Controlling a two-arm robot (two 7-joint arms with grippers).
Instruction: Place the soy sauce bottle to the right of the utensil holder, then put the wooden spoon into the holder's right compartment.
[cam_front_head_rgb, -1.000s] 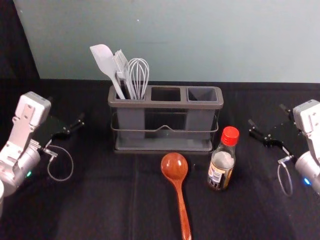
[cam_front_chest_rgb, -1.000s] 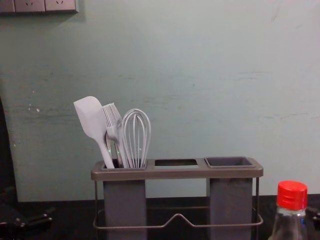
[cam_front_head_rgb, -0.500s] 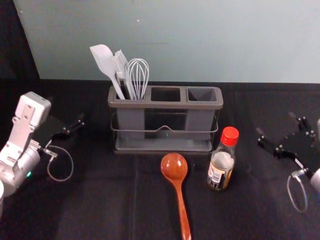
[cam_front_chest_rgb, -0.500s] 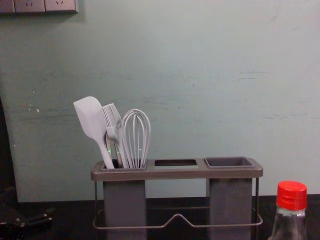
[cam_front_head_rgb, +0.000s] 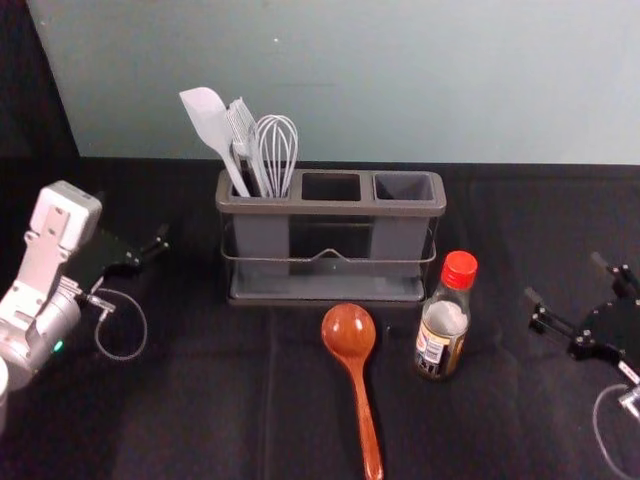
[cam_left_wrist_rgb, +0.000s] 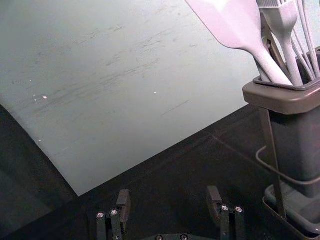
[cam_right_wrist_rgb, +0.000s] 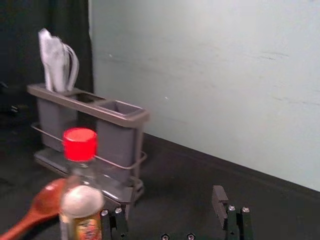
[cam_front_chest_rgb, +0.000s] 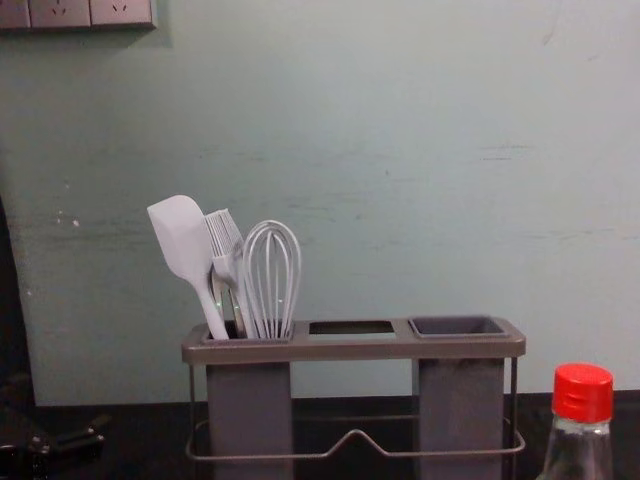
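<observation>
Spread wide, empty, the right tool (cam_front_head_rgb: 564, 276) hovers right of the bottle (cam_front_head_rgb: 443, 335), likely for side-on grasping (left tool (cam_left_wrist_rgb: 169, 196) likewise, at left).

- Grey utensil holder (cam_front_head_rgb: 330, 208) stands upright
- Red-capped soy sauce bottle (cam_front_head_rgb: 442, 328) stands near its right front corner
- Glossy wooden spoon (cam_front_head_rgb: 349, 334) lies with its bowl toward the holder

You can read no words or numbers: at four o'clock in the head view, the soy sauce bottle (cam_front_head_rgb: 458, 272) bears a label (cam_front_head_rgb: 432, 346) with print too small to make out.
</observation>
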